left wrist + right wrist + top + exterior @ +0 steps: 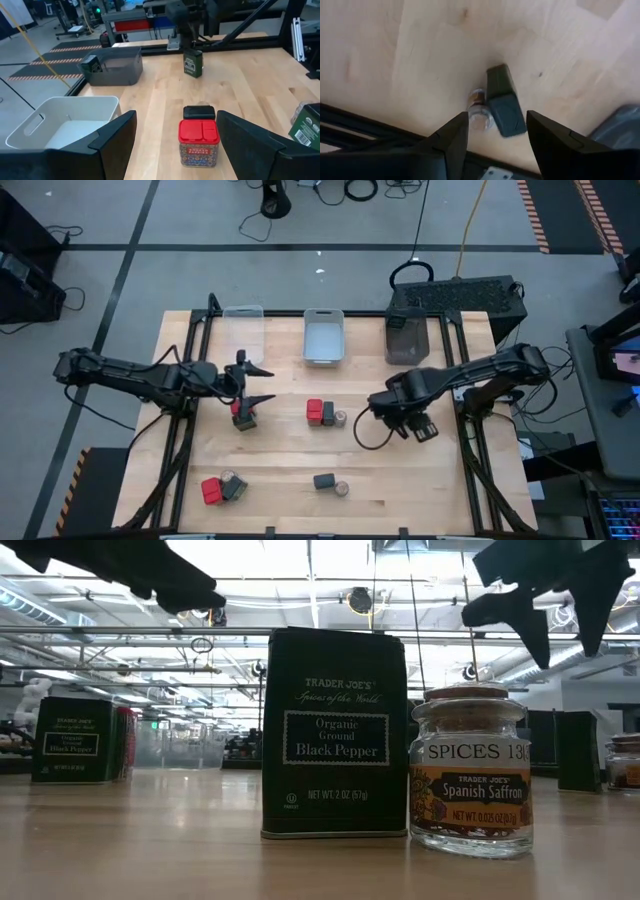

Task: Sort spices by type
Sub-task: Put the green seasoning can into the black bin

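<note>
Looking down on the table [400, 480], three bins sit along the far edge: a clear bin [243, 320], a white bin [323, 340] and a dark bin [407, 340]. Only a dark green tin in the dark bin looks sorted yet as far as I can tell; the other spices are in small mixed clumps across the wood.

Both arms reach in from the sides. The left gripper [264, 384] hangs mid-table with its fingers wide apart and nothing between them. The right gripper [497, 119] hovers on the other side, fingers also apart and empty, looking down at a pepper tin [335, 730] and a saffron jar [470, 770] that stand touching near the right-hand rail.

Now the bit that matters. In the left wrist view, a red jar [199, 142] stands upright dead ahead in the gap between the left fingers, with a dark tin [199, 112] touching it right behind. That's the middle clump. The jar's long axis is vertical, and its broad side runs across the gap. My guess is the left arm is the nearer one for it and needs to come down as well as forward and close on the sides. The tin behind could get shoved if it goes too deep.

Another red box [212, 491] sits at the front left, well apart from both grippers. There's also something red and dark just beside the left gripper, but I can't tell what it is.
</note>
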`<state>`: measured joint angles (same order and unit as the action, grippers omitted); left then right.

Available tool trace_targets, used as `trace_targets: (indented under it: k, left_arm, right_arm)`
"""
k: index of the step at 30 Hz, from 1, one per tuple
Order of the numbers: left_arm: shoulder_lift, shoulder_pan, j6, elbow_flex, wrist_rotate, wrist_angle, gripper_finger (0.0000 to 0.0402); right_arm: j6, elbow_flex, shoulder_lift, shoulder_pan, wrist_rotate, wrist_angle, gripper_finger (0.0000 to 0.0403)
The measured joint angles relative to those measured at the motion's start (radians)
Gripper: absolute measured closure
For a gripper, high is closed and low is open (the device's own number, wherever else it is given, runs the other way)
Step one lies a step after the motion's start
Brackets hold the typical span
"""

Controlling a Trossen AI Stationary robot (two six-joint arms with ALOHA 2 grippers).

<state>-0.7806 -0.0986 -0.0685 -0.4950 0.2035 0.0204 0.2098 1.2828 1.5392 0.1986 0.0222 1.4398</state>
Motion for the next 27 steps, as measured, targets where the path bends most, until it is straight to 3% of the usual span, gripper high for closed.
trace_targets:
  k: [5, 17, 27]
  left_arm:
    - [-0.013, 0.000, 0.001, 0.000, 0.000, 0.000, 0.0120]
    - [-0.017, 0.000, 0.001, 0.000, 0.000, 0.001, 0.0120]
    - [-0.017, 0.000, 0.001, 0.000, 0.000, 0.002, 0.0120]
  right_arm:
    - [0.062, -0.023, 0.000, 0.000, -0.001, -0.015, 0.0218]
    - [0.038, -0.141, 0.000, 0.000, -0.011, -0.030, 0.0218]
    - [0.039, -0.146, 0.000, -0.010, -0.074, -0.055, 0.0215]
